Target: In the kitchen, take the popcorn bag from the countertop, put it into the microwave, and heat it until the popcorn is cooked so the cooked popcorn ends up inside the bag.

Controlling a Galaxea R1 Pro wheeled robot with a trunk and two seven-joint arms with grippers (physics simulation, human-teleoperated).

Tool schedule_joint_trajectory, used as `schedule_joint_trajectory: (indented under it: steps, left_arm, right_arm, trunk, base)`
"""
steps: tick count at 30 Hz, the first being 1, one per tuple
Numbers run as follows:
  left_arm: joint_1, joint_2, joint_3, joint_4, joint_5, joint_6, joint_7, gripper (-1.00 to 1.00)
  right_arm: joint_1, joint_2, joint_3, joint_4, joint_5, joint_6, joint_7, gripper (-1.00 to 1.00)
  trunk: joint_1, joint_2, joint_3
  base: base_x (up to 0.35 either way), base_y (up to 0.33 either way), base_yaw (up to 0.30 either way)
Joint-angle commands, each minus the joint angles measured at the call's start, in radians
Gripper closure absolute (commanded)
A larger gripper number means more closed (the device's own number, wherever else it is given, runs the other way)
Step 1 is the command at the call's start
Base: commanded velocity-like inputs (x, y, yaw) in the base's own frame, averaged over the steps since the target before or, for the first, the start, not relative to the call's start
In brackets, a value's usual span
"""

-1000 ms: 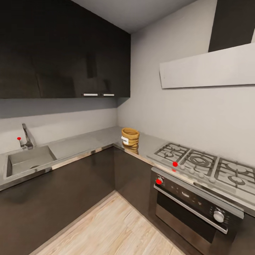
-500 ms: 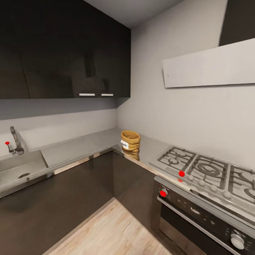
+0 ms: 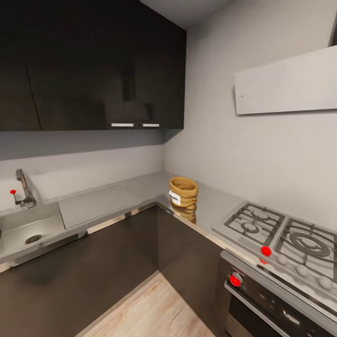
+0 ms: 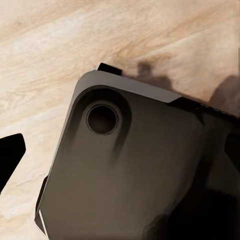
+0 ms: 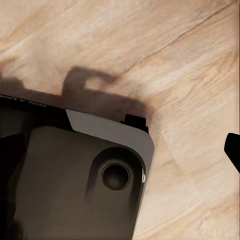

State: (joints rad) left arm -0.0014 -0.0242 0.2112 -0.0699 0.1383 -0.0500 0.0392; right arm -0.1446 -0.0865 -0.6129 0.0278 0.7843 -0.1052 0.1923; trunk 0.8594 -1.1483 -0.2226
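Observation:
The popcorn bag (image 3: 183,192), a tan burlap sack with a rolled rim and a white label, stands upright on the grey steel countertop (image 3: 107,202) in the kitchen corner. Its inside is partly in view. The microwave is out of view. In the left wrist view my left gripper (image 4: 120,155) hangs over the wood floor and my own dark base, with one black fingertip (image 4: 10,157) at the frame's edge, jaws wide apart. My right gripper (image 5: 120,150) hangs likewise, its fingertip (image 5: 234,150) at the edge, holding nothing.
A steel sink (image 3: 28,227) with a tap (image 3: 24,189) lies at the left of the worktop. A gas hob (image 3: 285,238) with red-dotted knobs sits right of the bag, above an oven (image 3: 276,309). Dark cabinets (image 3: 93,70) hang overhead. Wood-plank floor (image 3: 145,313) lies between the counter runs.
The camera has moved closer to the corner and swung, so the bag looks larger and sits further right in the picture. The bag itself has not moved on the worktop.

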Motion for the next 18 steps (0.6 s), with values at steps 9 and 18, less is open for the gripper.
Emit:
schedule_joint_trajectory:
  steps: [9, 18]
  left_arm:
    - [0.0, 0.0, -0.003, -0.001, 0.01, -0.002, 0.004, -1.0]
    - [0.0, 0.0, -0.003, -0.001, 0.01, -0.002, 0.004, -1.0]
  right_arm:
    - [-0.001, -0.001, -0.007, 0.003, 0.008, -0.001, 0.0, -1.0]
    - [-0.001, -0.001, -0.006, 0.003, 0.011, 0.0, -0.012, -1.0]
  trunk:
    - [0.001, -0.001, -0.001]
    - [0.001, -0.001, -0.001]
  base:
    - [0.322, 0.0, 0.001]
    - [0.297, 0.0, 0.0]
